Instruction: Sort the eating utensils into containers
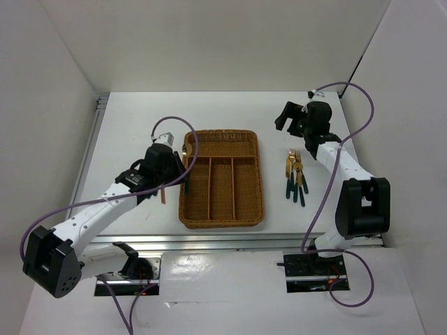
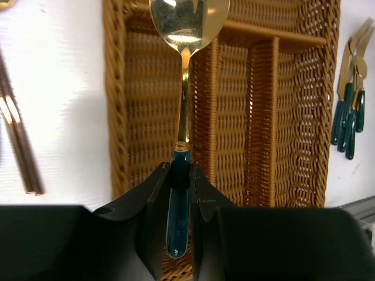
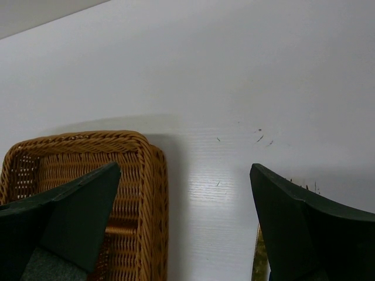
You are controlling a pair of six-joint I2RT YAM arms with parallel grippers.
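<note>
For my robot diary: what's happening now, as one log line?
left fingers: shut on spoon handle | spoon: over wicker tray | right fingers: open, empty

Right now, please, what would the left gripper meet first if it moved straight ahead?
Probably the wicker tray, at its leftmost long slot, with the held spoon leading; depth is unclear.

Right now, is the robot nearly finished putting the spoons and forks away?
Not nearly. The wicker tray looks empty so far. The left gripper holds one spoon over the tray. To do: the cutlery pile right of the tray and the chopsticks left of it. The right gripper is open, holding nothing.
</note>
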